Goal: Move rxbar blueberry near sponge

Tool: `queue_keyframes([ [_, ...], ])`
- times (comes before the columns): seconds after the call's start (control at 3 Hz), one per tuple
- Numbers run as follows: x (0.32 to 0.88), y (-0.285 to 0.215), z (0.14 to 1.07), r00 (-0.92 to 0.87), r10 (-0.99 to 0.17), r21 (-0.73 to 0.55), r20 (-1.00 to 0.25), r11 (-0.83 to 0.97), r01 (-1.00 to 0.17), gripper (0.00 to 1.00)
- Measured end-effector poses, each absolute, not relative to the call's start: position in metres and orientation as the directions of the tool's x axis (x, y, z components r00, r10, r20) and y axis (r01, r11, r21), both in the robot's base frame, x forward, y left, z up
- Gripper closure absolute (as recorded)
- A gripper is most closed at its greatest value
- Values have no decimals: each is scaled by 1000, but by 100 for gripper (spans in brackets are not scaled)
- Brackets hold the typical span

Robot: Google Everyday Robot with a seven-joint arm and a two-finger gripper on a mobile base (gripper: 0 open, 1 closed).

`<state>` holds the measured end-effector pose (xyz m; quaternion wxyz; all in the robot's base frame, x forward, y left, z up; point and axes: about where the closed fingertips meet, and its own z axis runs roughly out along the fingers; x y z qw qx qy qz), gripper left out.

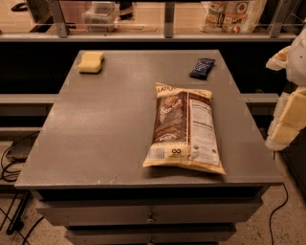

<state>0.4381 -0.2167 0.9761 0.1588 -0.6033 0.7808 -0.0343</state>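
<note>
The rxbar blueberry [202, 68] is a small dark navy bar lying flat near the far right of the grey table [105, 124]. The sponge [91, 62] is a pale-yellow block at the far left corner of the table. The two are far apart, with bare tabletop between them. My gripper [289, 103] shows at the right edge of the view, off the table's right side, its cream-coloured fingers [289, 124] hanging beside the table edge. It is to the right of and nearer than the bar, touching nothing.
A large brown-and-cream chip bag [184, 128] lies flat on the right half of the table, in front of the bar. A shelf rail with a clear container [100, 14] and a snack bag [232, 14] runs behind the table. Cables [9, 167] lie on the floor at left.
</note>
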Motion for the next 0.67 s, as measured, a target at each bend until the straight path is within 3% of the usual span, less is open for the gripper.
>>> queue_keyframes([
  [0.67,449,-215,974,-248,-946,-279,-209,300,-912,0],
])
